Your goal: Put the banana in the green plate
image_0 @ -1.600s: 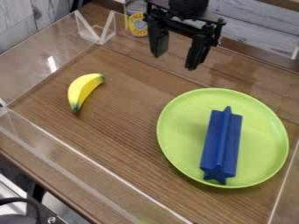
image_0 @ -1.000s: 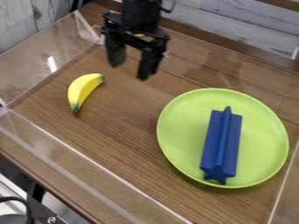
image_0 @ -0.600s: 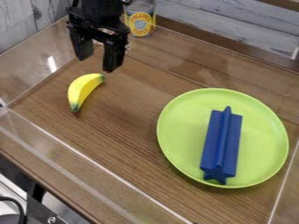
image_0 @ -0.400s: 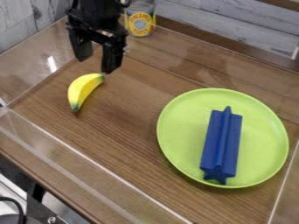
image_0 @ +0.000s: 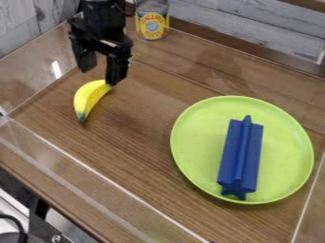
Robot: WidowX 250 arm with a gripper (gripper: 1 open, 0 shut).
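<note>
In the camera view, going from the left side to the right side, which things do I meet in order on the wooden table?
Banana → open gripper just above the banana's upper end → yellow can at the back → green plate → blue ridged block lying on the plate.

A: Where is the banana (image_0: 90,99)?

B: On the left of the wooden desk (image_0: 140,142), lying flat. It is small, curved and yellow, one tip pointing far-right, the other near-left.

A: And the green plate (image_0: 200,139)?

B: On the right, well apart from it: large, round, lime green, resting flat, with a low raised rim.
</note>
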